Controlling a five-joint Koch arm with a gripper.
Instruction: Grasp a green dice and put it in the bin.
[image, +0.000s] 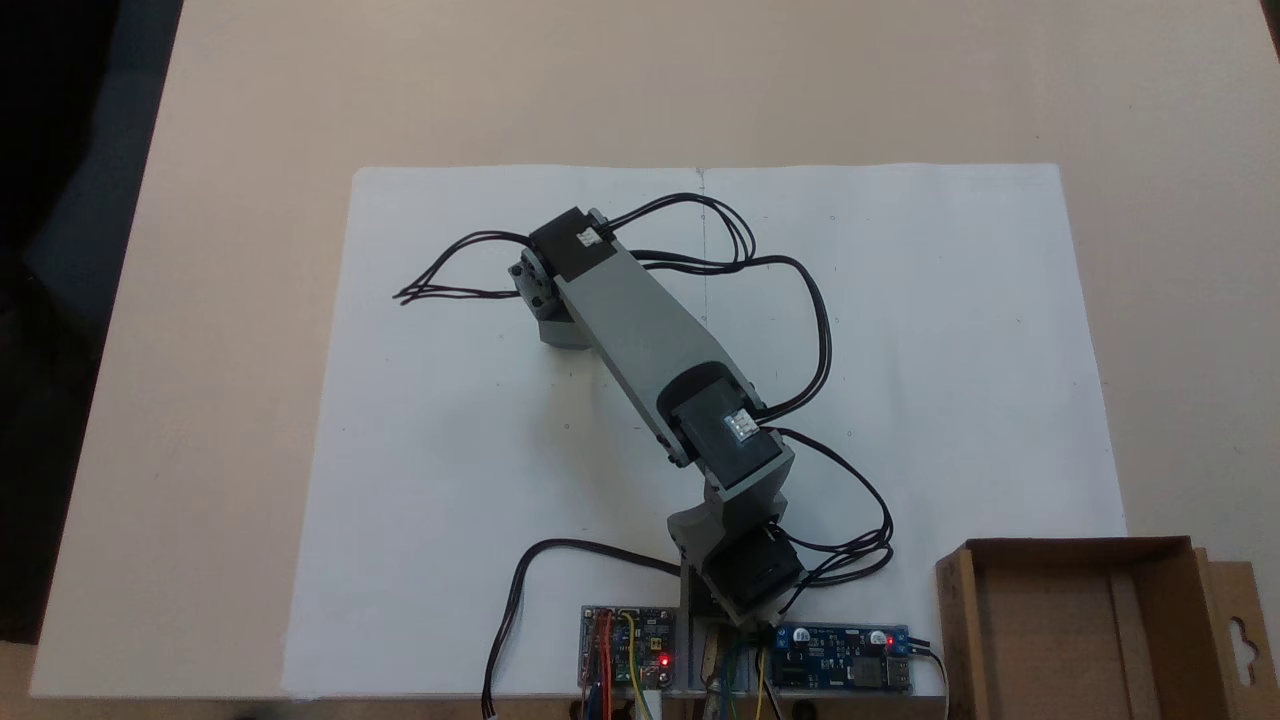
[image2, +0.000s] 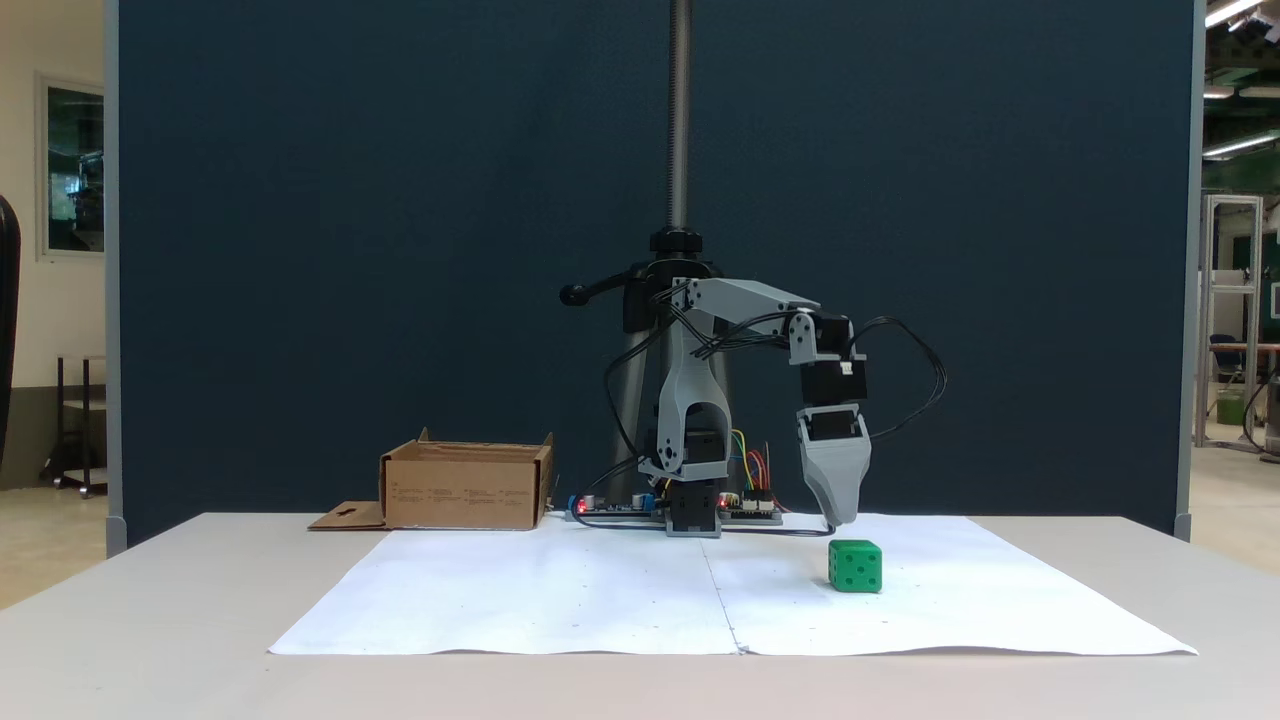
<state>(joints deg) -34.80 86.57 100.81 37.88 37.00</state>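
1. While I watch from the front in a fixed view, my pincer (image2: 838, 520) hangs with its tip pointing down, just above the white paper (image2: 560, 590). I see one grey tip, so I cannot tell if the pincer is apart or together. It holds nothing that I can see.
2. Just below and a bit to the right of that tip sits the green dice (image2: 855, 566). It rests flat on the paper, close to the pincer, but I cannot tell if they touch. I can see dots on its front face.
3. From above in a fixed view, the grey arm (image: 645, 340) reaches up and to the left over the paper (image: 900, 350). The arm covers the spot under its far end.
4. Black wires (image: 800, 300) loop out from the arm on both sides.
5. Small boards with red lights (image: 628, 650) sit by the arm's foot at the near edge of the paper in the view from above.
6. The bin (image: 1060, 630) is a brown cardboard box at the bottom right corner in the view from above. It has a flap with a cutout on its right side. In the front view the bin (image2: 465, 485) stands to the left of the arm, well apart from the dice.
7. All of it sits on the pale tabletop (image: 250, 150). A dark blue wall (image2: 350, 250) stands behind it in the front view.
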